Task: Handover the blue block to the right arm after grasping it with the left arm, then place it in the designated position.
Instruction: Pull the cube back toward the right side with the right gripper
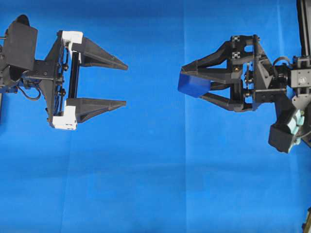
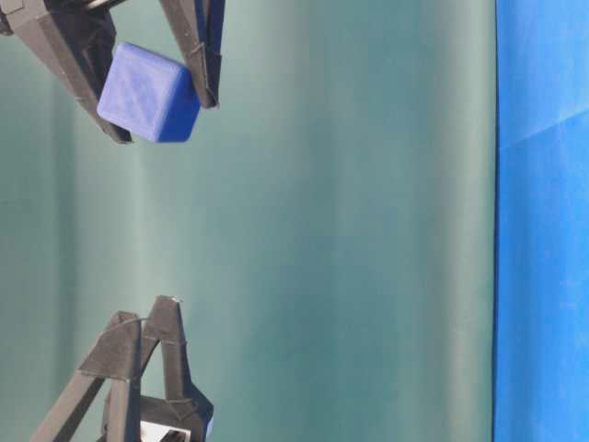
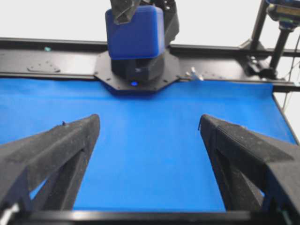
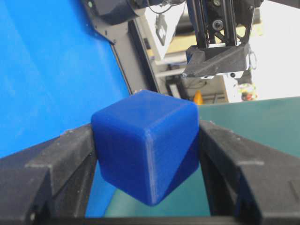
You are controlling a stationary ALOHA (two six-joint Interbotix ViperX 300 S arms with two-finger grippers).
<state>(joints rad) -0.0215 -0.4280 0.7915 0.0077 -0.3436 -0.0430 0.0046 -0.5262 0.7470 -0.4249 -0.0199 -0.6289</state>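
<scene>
The blue block (image 1: pixel 193 85) hangs in the air, pinched between the two pointed black fingers of my right gripper (image 1: pixel 191 81), which is shut on it. In the right wrist view the block (image 4: pixel 145 145) fills the gap of that gripper (image 4: pixel 146 132), one corner pointing down. My left gripper (image 1: pixel 126 85), with white finger mounts, stands wide open to the block's left, a clear gap away, holding nothing. From the left wrist, the open gripper (image 3: pixel 149 123) faces the block (image 3: pixel 135 32) straight ahead. The table-level view has the block (image 2: pixel 149 92) at the top and the left fingers (image 2: pixel 164 318) below.
A blue cloth (image 1: pixel 155 184) covers the table under both arms. A black frame rail (image 3: pixel 56 47) and the right arm's base (image 3: pixel 136 72) stand at the table's far edge. A green backdrop (image 2: pixel 350 230) lies behind the grippers.
</scene>
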